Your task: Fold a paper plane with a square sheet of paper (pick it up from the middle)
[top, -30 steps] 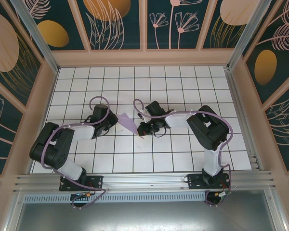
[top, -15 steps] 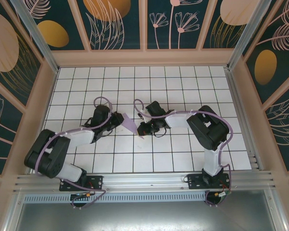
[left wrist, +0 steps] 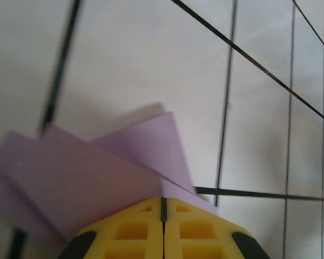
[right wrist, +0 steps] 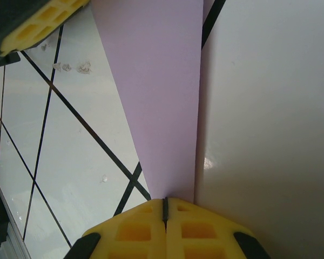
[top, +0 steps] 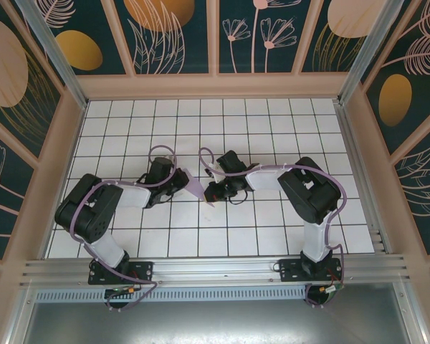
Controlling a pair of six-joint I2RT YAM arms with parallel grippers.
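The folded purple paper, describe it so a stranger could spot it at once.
Find the white tiled table, then its middle, where the two arms meet. Pinched between the left gripper and the right gripper, fingers shut, is the folded purple paper: a thin lavender pointed wedge, unlike the bulky black-and-white arms beside it.

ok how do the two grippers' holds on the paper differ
The left gripper pinches the paper where layered flaps fan out; the right gripper pinches its narrow tapered end. Seen from above, the left gripper sits at its left side, the right gripper at its right. Both are shut on it.
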